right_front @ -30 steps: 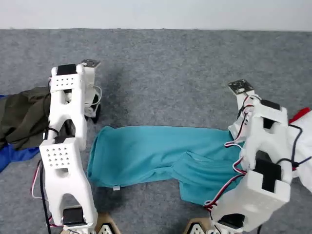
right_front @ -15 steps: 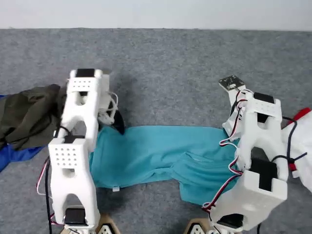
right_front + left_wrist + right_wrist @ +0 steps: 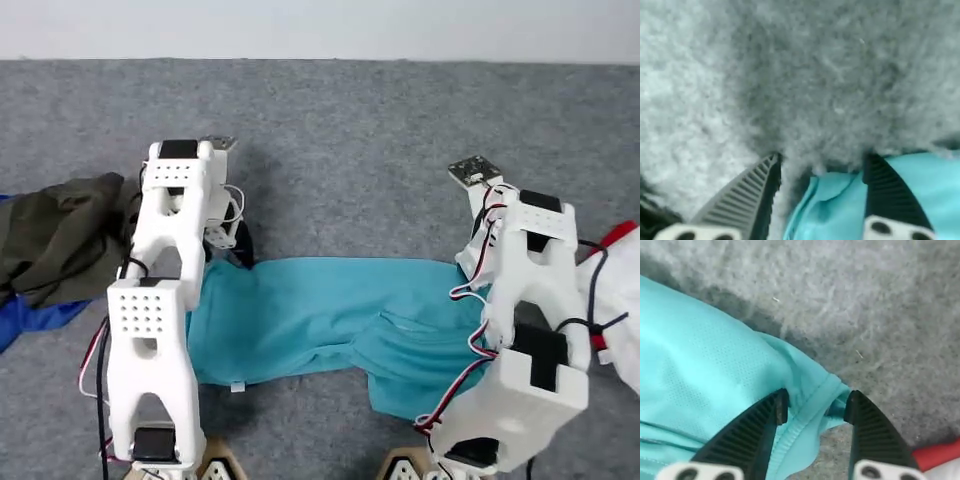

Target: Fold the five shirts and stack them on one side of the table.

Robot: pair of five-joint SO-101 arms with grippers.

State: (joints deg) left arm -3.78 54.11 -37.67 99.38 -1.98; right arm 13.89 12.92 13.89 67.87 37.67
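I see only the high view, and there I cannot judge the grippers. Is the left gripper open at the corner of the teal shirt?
Observer: Yes. The left gripper is open, and a corner of the teal shirt lies between its fingers.
Operator: And the right one, please?
Observer: The right gripper is open as well, with the hemmed corner of the shirt between its fingers, not yet pinched.

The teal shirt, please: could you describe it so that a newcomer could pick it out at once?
On the grey table, look between the two white arms. The teal shirt lies there, crosswise. It alone is turquoise and spread out; the olive garment and the white garment sit bunched at the edges.
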